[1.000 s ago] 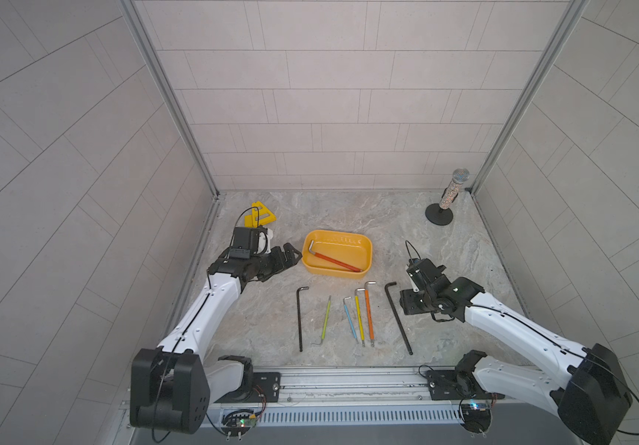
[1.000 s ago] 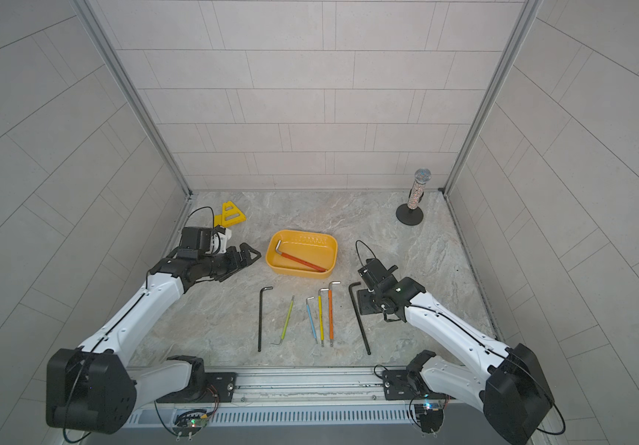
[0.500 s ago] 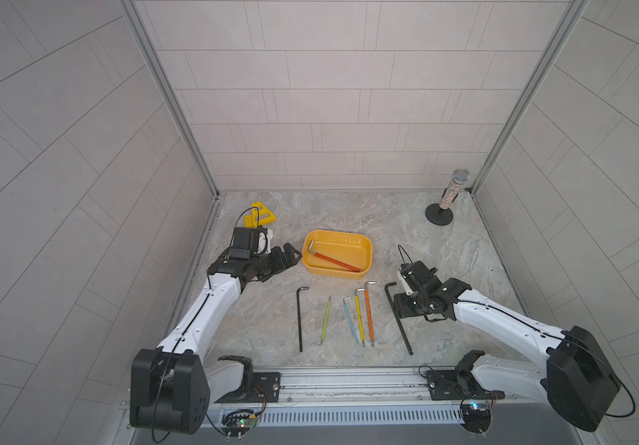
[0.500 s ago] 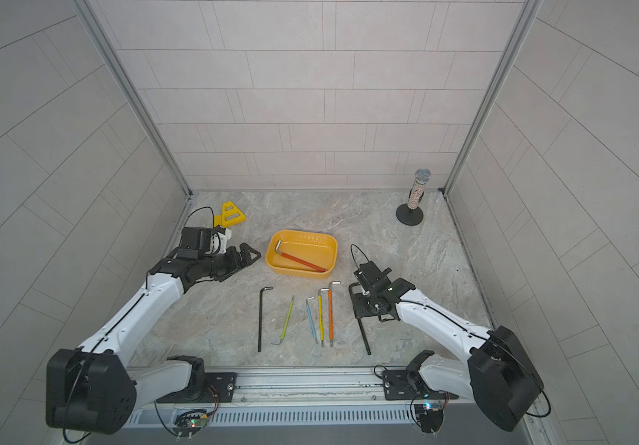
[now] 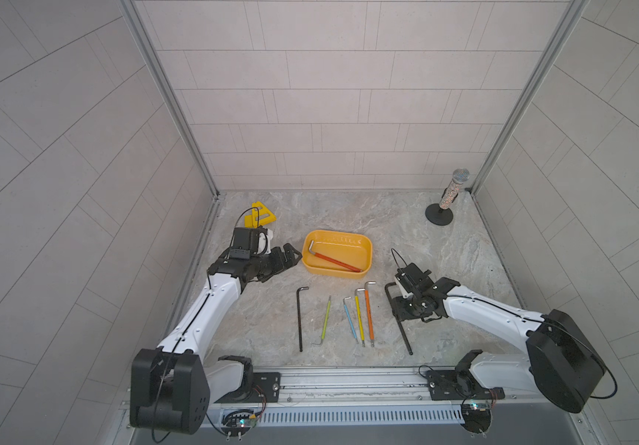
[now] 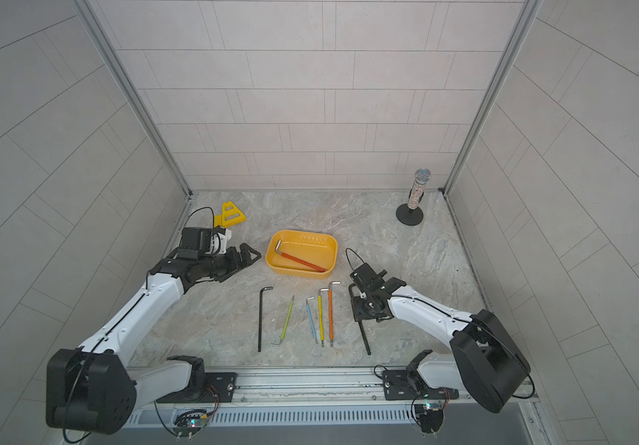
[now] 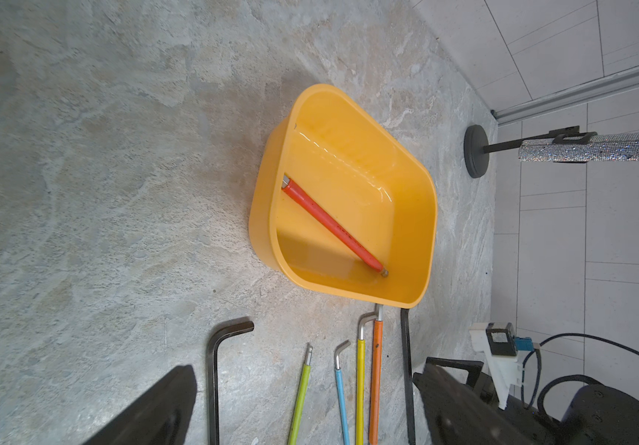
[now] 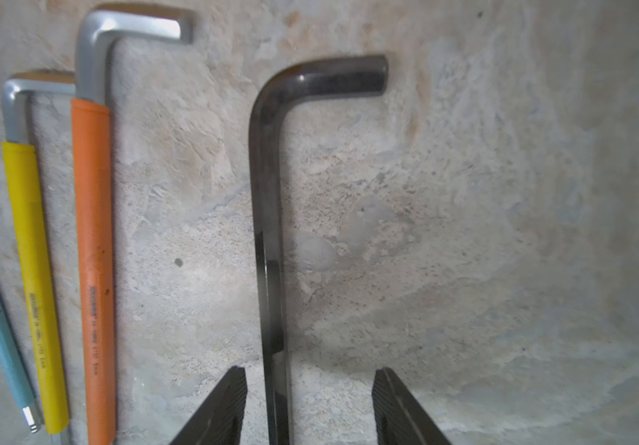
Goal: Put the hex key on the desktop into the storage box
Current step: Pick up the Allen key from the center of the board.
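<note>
The yellow-orange storage box (image 5: 336, 257) stands mid-desktop (image 5: 433, 254) with a red hex key (image 5: 335, 262) lying in it. In front of it lie several hex keys in a row: black (image 5: 300, 319), green (image 5: 325, 319), blue (image 5: 350, 321), yellow (image 5: 359, 318), orange (image 5: 368, 314) and a second black one (image 5: 402, 333) at the right. My right gripper (image 5: 398, 308) is low over that right black key (image 8: 268, 192). Its jaws are open (image 8: 308, 385) and the shaft runs between them, nearer one finger. My left gripper (image 5: 291, 256) hovers open and empty beside the box's left end.
A small yellow triangular bracket (image 5: 259, 215) sits at the back left. A glittery microphone on a black round stand (image 5: 441, 208) is at the back right. Tiled walls close three sides, and a metal rail (image 5: 348, 379) runs along the front edge.
My right gripper has moved left, from beside the right black key to over it, with its jaws narrowing a little. The left arm has not moved.
</note>
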Controlling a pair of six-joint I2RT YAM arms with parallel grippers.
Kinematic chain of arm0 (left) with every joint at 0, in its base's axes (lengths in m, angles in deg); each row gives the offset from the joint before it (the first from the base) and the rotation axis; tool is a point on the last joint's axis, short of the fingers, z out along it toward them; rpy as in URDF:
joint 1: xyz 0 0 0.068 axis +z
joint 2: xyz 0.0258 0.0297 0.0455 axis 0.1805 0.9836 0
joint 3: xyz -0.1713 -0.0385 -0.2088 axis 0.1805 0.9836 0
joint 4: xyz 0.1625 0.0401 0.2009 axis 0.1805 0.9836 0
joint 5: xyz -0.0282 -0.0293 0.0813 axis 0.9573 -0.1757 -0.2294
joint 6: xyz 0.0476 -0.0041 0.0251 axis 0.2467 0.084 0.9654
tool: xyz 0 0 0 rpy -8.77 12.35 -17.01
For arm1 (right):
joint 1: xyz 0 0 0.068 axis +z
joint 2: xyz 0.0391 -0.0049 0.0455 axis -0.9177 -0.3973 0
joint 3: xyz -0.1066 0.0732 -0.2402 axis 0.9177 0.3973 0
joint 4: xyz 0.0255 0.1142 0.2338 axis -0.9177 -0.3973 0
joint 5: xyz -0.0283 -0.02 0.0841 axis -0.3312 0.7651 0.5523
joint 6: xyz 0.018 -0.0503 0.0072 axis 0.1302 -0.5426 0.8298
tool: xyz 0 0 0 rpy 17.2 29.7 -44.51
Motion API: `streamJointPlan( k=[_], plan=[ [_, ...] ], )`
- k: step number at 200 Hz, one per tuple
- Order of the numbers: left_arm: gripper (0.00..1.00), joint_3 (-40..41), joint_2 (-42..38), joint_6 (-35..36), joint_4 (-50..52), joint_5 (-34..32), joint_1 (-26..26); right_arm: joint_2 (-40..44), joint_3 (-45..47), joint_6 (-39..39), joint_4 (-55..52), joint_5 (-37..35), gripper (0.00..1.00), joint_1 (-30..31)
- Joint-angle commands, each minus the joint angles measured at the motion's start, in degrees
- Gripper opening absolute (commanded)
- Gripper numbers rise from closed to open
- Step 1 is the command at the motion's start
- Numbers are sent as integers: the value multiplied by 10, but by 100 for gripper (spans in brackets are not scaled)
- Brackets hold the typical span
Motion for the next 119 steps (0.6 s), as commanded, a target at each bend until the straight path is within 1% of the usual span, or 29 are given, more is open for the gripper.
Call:
streamJointPlan(
  k=[1,44,100,119],
  plan=[
    [98,6,-5,2,3,0,-1,-17,-7,-4,0,-8,56,4],
    [98,6,-4,2,2,0,-1,-47,-14,-4,0,-16,53,16],
    [98,7,-4,2,2,2,-2,-73,-17,4,5,-39,51,30],
    [98,7,-5,2,2,2,-1,-84,-16,14,5,-60,49,36]
  ],
)
